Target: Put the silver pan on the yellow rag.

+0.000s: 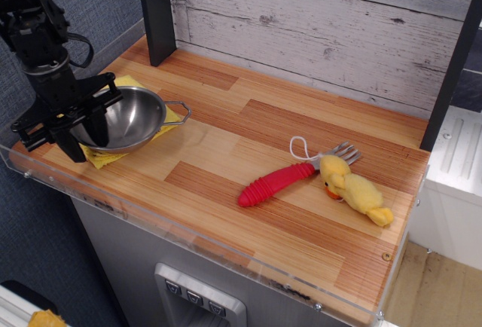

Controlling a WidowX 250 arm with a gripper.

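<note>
**Pan set on the rag; release appears to be in hand**

The silver pan (124,119) is seen resting on the yellow rag (108,155) at the near left corner of the table, tipped slightly, with one wire handle (178,111) pointing right over the wood. Only the edges of the rag are visible around and beneath the pan. The gripper (77,125) is placed at the pan's left rim, its two dark fingers spread wide and apparently released, though contact with the rim cannot be ruled out from this view.

The placing step is judged to be essentially done. What is called for next is a clean withdrawal upward and away, so that the rim is not caught and the pan is not dragged off the cloth.

The wooden table (248,142) is edged in front by a clear plastic lip (188,240). Well apart to the right, a fork with a red handle (277,182) lies touching a yellow plush duck (354,190). A whitewashed plank wall (316,18) stands behind, framed by dark posts (156,12).
</note>
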